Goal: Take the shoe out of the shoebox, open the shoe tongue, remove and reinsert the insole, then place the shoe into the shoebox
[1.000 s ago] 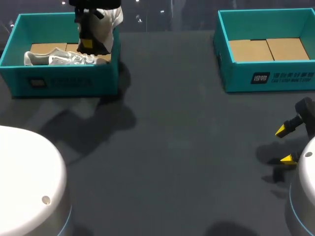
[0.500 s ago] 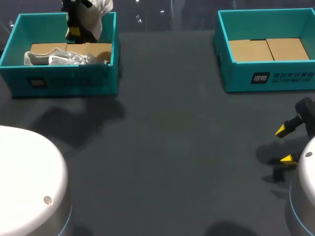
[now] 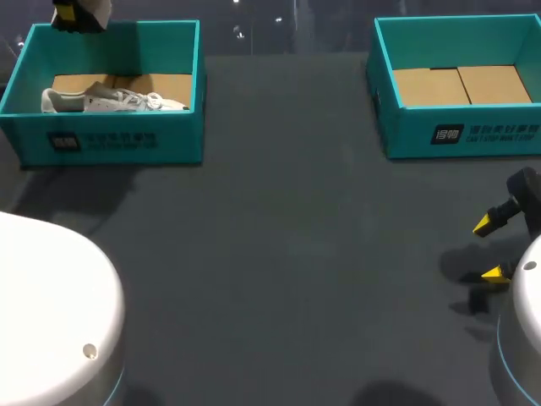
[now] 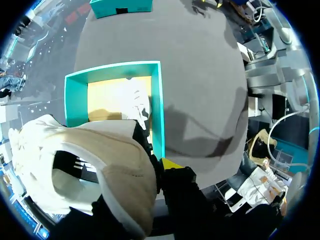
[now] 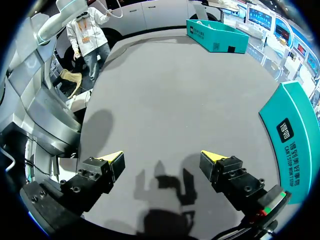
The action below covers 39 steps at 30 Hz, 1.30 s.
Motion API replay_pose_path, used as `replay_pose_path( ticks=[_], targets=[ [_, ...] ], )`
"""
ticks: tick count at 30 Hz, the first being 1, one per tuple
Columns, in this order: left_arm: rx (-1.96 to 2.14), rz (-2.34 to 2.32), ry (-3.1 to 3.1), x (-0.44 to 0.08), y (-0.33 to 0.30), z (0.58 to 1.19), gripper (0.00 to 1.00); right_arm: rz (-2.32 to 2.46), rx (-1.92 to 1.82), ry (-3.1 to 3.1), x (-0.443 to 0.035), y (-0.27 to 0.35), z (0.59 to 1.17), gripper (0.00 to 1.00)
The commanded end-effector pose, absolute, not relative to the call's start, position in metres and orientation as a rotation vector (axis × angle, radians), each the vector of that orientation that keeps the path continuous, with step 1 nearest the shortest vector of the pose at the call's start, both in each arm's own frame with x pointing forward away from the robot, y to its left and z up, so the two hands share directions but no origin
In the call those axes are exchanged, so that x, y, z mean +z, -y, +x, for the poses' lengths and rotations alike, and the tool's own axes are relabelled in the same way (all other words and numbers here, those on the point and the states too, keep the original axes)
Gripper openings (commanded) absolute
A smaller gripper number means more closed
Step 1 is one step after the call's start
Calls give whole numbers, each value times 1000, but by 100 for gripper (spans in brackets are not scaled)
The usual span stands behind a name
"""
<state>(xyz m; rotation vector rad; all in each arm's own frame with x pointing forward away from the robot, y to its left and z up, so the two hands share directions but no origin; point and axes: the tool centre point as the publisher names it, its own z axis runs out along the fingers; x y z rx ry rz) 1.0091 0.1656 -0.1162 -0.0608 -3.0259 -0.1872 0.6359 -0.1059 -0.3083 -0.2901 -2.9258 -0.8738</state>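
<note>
**A:** Head view?
**B:** The left gripper (image 3: pixel 76 17) hung above the shoebox (image 3: pixel 110 139) at the desk's far-left corner. Another shoe (image 3: pixel 110 101) lay inside. The right gripper (image 3: pixel 492 249) sat spread near the right edge.
**A:** Left wrist?
**B:** It was clamped on the raised shoe (image 4: pixel 110 165).
**A:** Right wrist?
**B:** Fingers apart, holding nothing. Only the removal looked done. Tongue, insole and return remained.

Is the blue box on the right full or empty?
Empty. The right shoebox shows only its bare brown cardboard floor, with nothing lying on it.
</note>
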Motion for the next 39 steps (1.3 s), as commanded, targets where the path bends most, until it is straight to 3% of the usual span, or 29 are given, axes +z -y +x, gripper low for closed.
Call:
replay_pose_path(
  ticks=[1,10,28,39],
  targets=[
    [-187,-61,3011,-114,-166,1014,0,-291,-872,2929,-308,106,634,100],
    [-183,-107,3022,-118,-166,1014,0,-291,-872,2929,-308,106,634,100],
    [-211,-82,3020,-157,-208,1079,0,-291,-872,2929,-308,106,634,100],
    [-234,-905,2995,-159,-267,1083,0,-291,-872,2929,-308,106,634,100]
  ],
)
